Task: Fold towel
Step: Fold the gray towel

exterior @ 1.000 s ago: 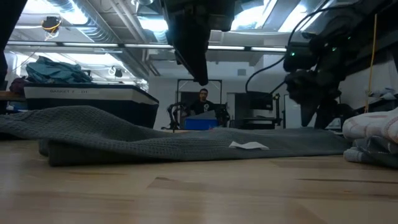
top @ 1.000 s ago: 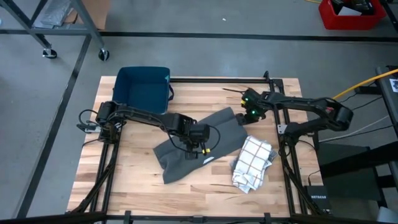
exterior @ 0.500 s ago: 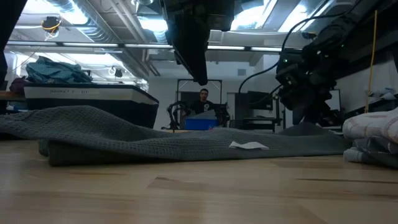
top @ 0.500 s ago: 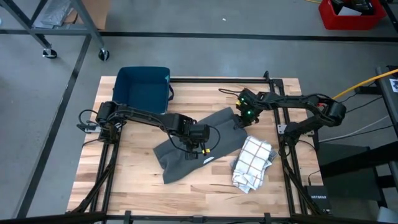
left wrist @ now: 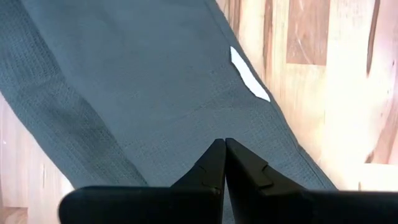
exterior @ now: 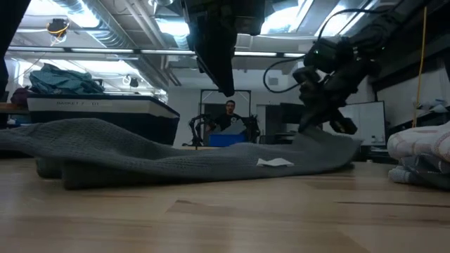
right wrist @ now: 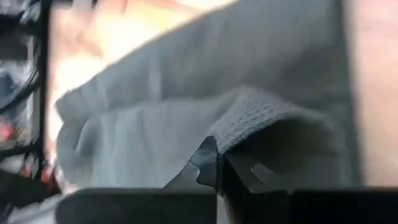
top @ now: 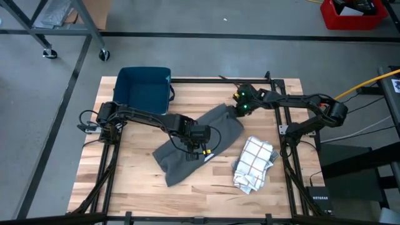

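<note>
Wooden surface (top: 131,187) carried the grey towel (top: 187,150), long axis running diagonally from near-left to far-right; left gripper (top: 199,152) clenched, held above its middle; right gripper (top: 239,110) clamped on the far-right corner, which had lifted and drawn inward since a second earlier, when that gripper stood open.
</note>
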Tool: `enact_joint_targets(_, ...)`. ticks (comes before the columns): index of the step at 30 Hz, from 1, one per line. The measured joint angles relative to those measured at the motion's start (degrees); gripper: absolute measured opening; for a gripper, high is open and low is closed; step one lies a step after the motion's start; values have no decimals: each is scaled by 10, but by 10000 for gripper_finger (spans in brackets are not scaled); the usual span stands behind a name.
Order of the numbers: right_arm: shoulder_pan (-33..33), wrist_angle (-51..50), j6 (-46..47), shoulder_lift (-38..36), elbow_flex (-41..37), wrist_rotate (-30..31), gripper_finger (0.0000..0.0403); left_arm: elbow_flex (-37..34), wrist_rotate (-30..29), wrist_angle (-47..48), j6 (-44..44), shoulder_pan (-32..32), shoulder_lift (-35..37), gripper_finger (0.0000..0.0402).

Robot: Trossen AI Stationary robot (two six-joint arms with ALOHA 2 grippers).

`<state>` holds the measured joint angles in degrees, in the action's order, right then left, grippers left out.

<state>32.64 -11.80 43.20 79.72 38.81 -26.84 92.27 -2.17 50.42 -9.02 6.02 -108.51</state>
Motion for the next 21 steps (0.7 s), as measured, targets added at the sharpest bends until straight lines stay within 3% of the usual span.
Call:
enact_joint_targets(11,0,15,29,32,3,196,11,0,0,0,0,0,0,4)
enact_joint_targets(16,0,17,-10,48,3,191,42,0,0,2,-3,0,0,4)
enact_joint_targets(21,0,18,-16,49,3,168,108,0,0,2,-3,0,0,4)
